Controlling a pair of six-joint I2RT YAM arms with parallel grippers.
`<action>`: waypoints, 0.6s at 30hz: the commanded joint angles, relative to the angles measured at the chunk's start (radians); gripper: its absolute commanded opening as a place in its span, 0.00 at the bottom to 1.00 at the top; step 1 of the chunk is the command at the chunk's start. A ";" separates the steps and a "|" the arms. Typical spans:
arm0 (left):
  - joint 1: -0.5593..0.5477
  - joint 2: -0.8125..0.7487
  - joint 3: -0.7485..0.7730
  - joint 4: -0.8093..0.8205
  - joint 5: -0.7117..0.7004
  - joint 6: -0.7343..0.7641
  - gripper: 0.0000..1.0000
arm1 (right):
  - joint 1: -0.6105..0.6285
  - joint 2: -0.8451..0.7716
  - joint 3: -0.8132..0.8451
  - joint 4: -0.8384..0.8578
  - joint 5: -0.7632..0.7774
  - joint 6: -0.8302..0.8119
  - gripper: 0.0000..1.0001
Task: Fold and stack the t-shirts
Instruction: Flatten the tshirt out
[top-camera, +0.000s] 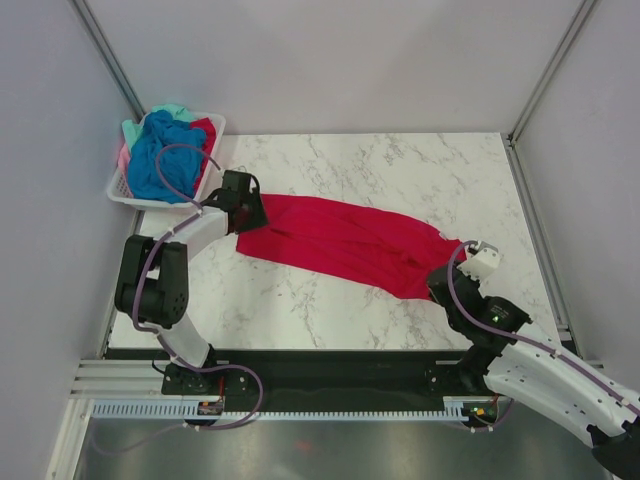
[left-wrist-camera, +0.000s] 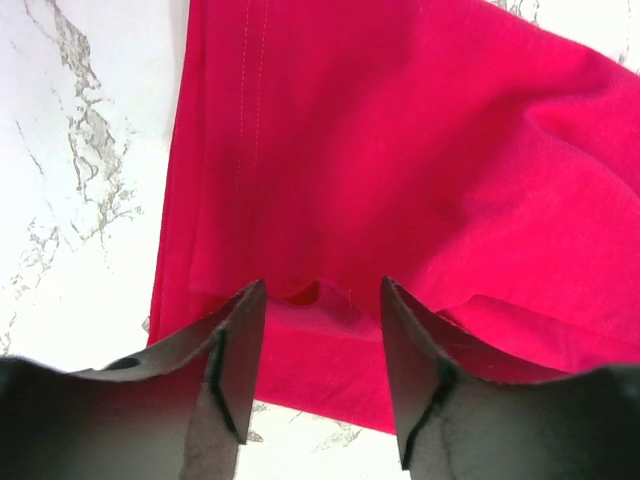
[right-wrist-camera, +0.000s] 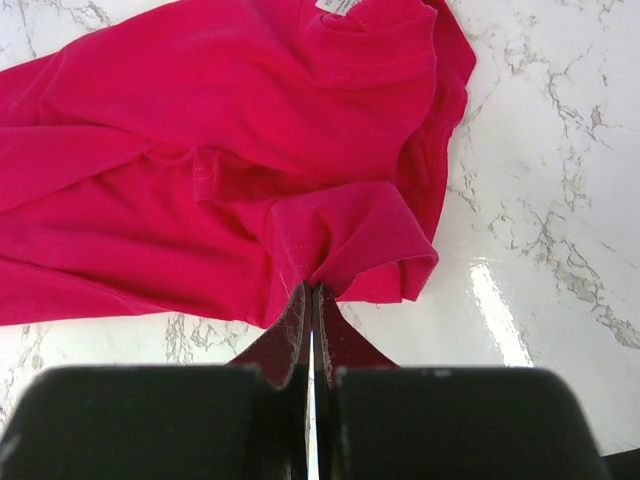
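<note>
Pinching fold near collar end of crimson t-shirt (right-wrist-camera: 200, 110), right fingers (right-wrist-camera: 285, 345) pressed together; left fingers (left-wrist-camera: 220, 350) spread over hem, gripping nothing. Shirt stretched diagonally across surface (top-camera: 400, 170), centre of top view. Risk: right pull with hem free drags, bunches cloth; left may catch single layer.

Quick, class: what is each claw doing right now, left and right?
Left claw: open, at an edge of the red shirt.
Right claw: closed, pinching the red shirt.
</note>
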 joint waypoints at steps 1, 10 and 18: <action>-0.003 0.012 0.038 0.001 -0.033 0.034 0.53 | -0.002 -0.010 -0.005 0.020 0.004 -0.010 0.00; -0.003 -0.042 0.034 -0.023 -0.021 0.034 0.02 | -0.003 -0.012 -0.004 0.020 0.005 -0.012 0.00; -0.002 -0.368 0.029 -0.135 0.054 0.069 0.02 | -0.002 -0.163 0.162 -0.058 -0.023 -0.056 0.00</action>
